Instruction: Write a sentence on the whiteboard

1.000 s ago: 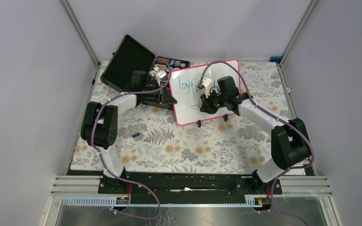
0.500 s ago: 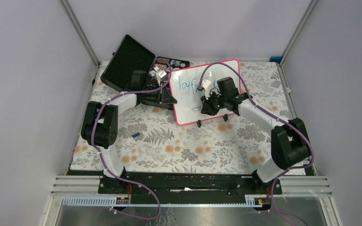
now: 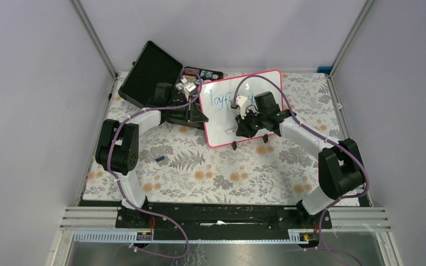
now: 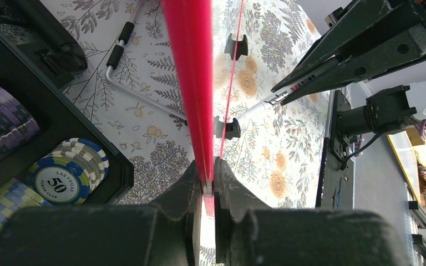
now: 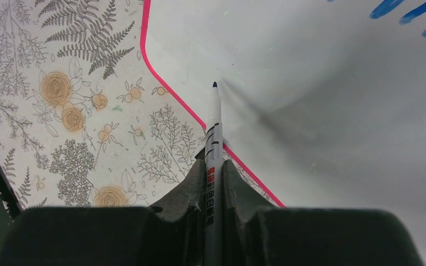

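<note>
Pink-red frame around glossy white: the whiteboard (image 3: 217,123) sits at the far middle of the bench (image 3: 199,172), its two black feet (image 3: 234,146) at the near edge. An open black case (image 3: 150,75) of poker chips (image 4: 66,174) lies just beside it on the left. Blue script (image 3: 222,101) runs along the upper part, a word beginning "Joyf". The rest is hidden behind the right arm, and the lower part is bare.

The left jaws are pinched narrow on the frame's left edge, steadying the board. The right jaws are closed on a white marker (image 5: 213,127). Its dark tip points at the lower left of the white surface, near the frame; whether the tip touches, I cannot tell.

The step in hand looks like the writing itself, with the sentence barely begun. The next move likely calls for carrying the tip to where the script ends and pressing lightly there. The left hold should be firm so the board does not slide or tip.
</note>
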Tool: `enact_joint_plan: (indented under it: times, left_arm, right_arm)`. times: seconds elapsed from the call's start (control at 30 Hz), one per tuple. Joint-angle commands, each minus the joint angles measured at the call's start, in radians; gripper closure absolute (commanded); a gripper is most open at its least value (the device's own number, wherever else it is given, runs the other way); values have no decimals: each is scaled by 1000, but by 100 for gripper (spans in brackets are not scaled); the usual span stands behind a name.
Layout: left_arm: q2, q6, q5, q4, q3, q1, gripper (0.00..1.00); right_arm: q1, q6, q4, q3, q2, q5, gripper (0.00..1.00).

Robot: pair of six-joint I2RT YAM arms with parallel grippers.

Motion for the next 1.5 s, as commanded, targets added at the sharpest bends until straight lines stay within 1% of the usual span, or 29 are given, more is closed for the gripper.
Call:
enact_joint_plan:
  times: [0.0,0.3,0.47,0.7,1.17,1.47]
  left_arm:
    - [8,56,-28,19,44,-4,100]
    - [3,56,-27,12,49,-4,100]
    - [3,61,-27,10,50,-4,100]
    - [8,62,-26,7,55,-4,100]
    - [15,69,-30,1,61,-4,100]
    - [18,68,-29,2,64,-4,100]
  right_arm:
    - [12,13,-11,59,-27,-46,100]
    - [10,48,34,93,-18,56,100]
    - [10,52,61,87,-7,72,100]
    - [11,33,39,79,24,64,100]
    - [12,9,18,5,2,28,100]
    - [12,29,16,48,8,20,100]
